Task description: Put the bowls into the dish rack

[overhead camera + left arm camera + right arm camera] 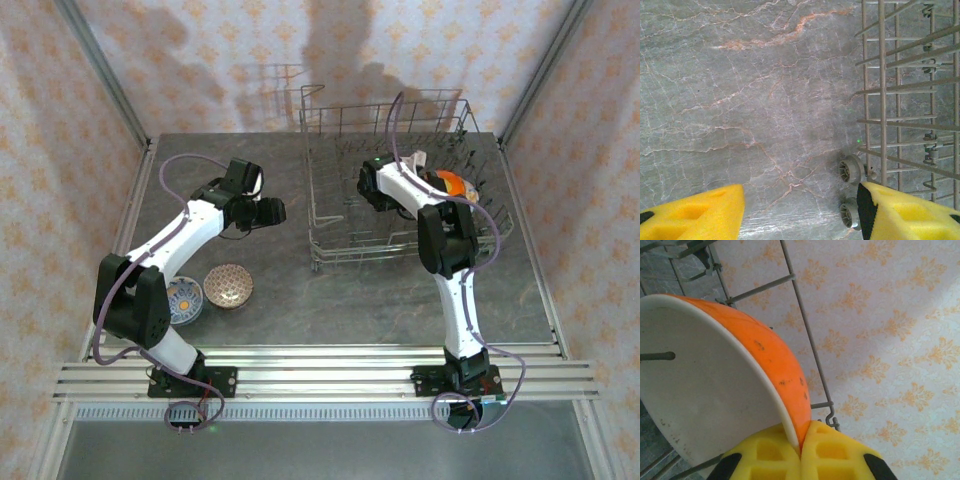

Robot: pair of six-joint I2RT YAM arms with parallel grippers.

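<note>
Pinching orange bowl (775, 355) rim with right gripper (800, 450) | left gripper (800, 212) agape, empty | risk — slipping against dish rack (882, 75) wire

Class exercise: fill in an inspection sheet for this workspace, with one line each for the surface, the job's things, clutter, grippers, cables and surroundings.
Surface: grey marbled table, bare around the things.
Job's things: wire dish rack at the far right; orange bowl held tilted inside it; brown-patterned bowl and bluish bowl on the table by the left arm's base.
Clutter: nothing seen.
Grippers: left gripper open and empty, above the table beside the rack; right gripper shut on the orange bowl's rim.
Cables: purple cable looped along each arm.
Surroundings: floral-patterned walls; metal frame posts.
</note>
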